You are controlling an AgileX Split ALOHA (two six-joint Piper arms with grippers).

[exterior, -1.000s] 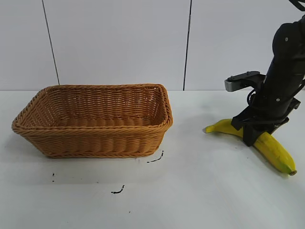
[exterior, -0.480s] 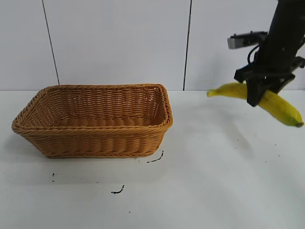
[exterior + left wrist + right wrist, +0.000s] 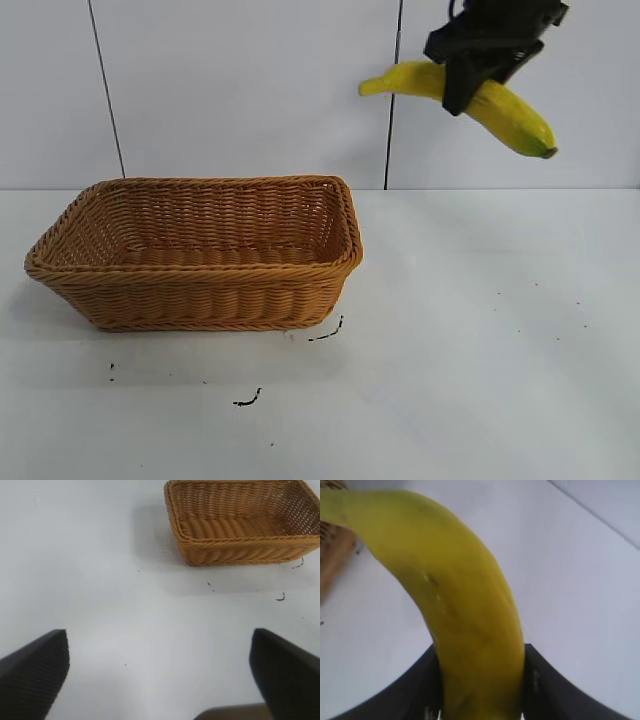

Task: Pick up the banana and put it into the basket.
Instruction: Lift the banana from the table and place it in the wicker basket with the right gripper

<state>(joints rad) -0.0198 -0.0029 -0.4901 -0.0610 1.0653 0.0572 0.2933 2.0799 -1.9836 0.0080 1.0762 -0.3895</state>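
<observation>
Nearest the camera the white table (image 3: 470, 380) is bare apart from a few dark scuff marks (image 3: 248, 400) on its front half. Behind those, left of centre, sits the basket (image 3: 200, 255) — rectangular, woven, with nothing inside it in either view that shows its floor.

Farther back and high on the right, the right gripper (image 3: 470, 68) holds the banana (image 3: 500, 105) well above the table. Its 2 fingers are clamped across the fruit roughly at mid-length, so 1 end sticks out toward the basket side and the dark-tipped end droops to the right. The right wrist view confirms it: the banana fills the gap between the black fingers (image 3: 540, 680), pressed on both sides.

The left gripper (image 3: 160, 675) hangs spread wide over bare table to the left of the basket, holding nothing — parked, by the look of it.

So the pickup is done and the lift is high enough to clear the rim. What remains is the carry leftward until the banana is over the basket's opening, then a descent and a release. The banana is not yet above the basket; it sits to the right of the rim's right end.
</observation>
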